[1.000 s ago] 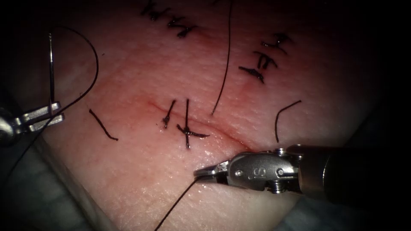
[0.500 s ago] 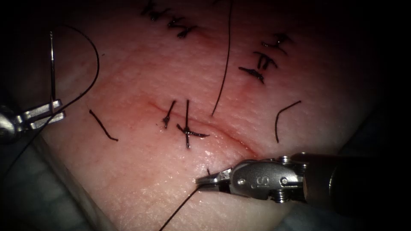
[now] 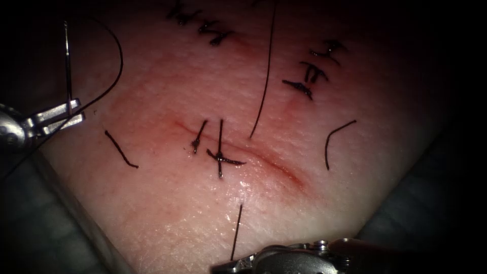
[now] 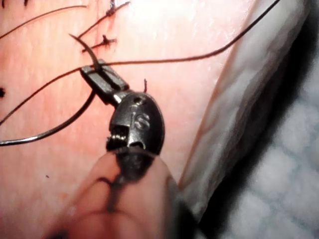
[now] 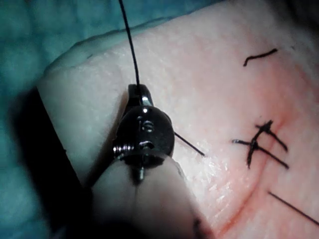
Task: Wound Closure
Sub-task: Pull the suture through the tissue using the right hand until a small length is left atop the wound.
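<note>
My left tool (image 3: 63, 117) (image 4: 97, 74) is at the far left of the tissue (image 3: 167, 213), jaws shut on the curved needle (image 3: 67, 66) (image 4: 75, 40) near one end. The needle stands free above the jaws, outside the tissue. Black thread (image 3: 119, 66) arcs from its upper end back down past the left tool. My right tool (image 3: 223, 266) (image 5: 138, 90) lies low at the picture's bottom edge, below the cut (image 3: 276, 166), shut on a long strand of thread (image 5: 128, 40). A short strand (image 3: 237, 231) rises from beside it to the tissue below the cut.
Two stitches (image 3: 219, 152) cross the cut's left part, with red fluid around them. Cut ends of thread lie left (image 3: 120, 149) and right (image 3: 332, 139). A long loose strand (image 3: 265, 76) runs down from the top. Older stitches (image 3: 312, 71) sit above. Cloth (image 3: 30, 228) borders the tissue edge.
My right tool has drawn back downward from the cut's right end to the bottom edge, keeping its thread. The left tool with the needle has shifted slightly up and right.
</note>
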Action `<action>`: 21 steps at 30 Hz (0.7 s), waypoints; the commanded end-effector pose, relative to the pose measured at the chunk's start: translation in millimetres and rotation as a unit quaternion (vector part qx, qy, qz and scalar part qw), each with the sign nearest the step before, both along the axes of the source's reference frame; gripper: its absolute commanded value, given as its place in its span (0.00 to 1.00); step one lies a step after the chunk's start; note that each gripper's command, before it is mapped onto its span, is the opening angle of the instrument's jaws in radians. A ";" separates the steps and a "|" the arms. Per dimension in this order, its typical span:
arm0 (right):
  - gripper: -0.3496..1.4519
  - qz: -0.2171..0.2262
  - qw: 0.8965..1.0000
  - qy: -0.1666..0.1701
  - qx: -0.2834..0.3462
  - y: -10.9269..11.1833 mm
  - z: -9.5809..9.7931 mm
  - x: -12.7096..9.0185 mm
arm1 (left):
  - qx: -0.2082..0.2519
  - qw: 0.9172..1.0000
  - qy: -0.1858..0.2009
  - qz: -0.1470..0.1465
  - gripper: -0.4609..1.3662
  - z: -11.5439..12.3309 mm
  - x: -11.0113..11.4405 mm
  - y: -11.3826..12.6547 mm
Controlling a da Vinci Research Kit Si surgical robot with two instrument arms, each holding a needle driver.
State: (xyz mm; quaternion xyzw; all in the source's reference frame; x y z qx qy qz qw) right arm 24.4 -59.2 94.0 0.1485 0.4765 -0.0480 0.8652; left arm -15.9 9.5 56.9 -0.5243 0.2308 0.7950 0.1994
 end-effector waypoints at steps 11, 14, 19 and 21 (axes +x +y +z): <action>0.00 -0.014 0.998 0.033 0.045 -5.1 -3.6 3.5 | 0.001 1.000 -0.001 0.004 0.06 0.1 0.0 0.0; 0.00 -0.023 0.998 0.036 0.054 -6.5 -3.9 4.4 | 0.001 1.000 -0.001 0.004 0.06 0.2 0.0 0.0; 0.00 -0.036 0.995 0.050 0.085 -8.6 -4.7 6.0 | 0.001 1.000 -0.001 0.004 0.06 0.2 0.1 0.0; 0.00 -0.038 0.994 0.053 0.088 -9.1 -4.9 6.4 | 0.001 1.000 -0.001 0.004 0.06 0.3 0.1 0.0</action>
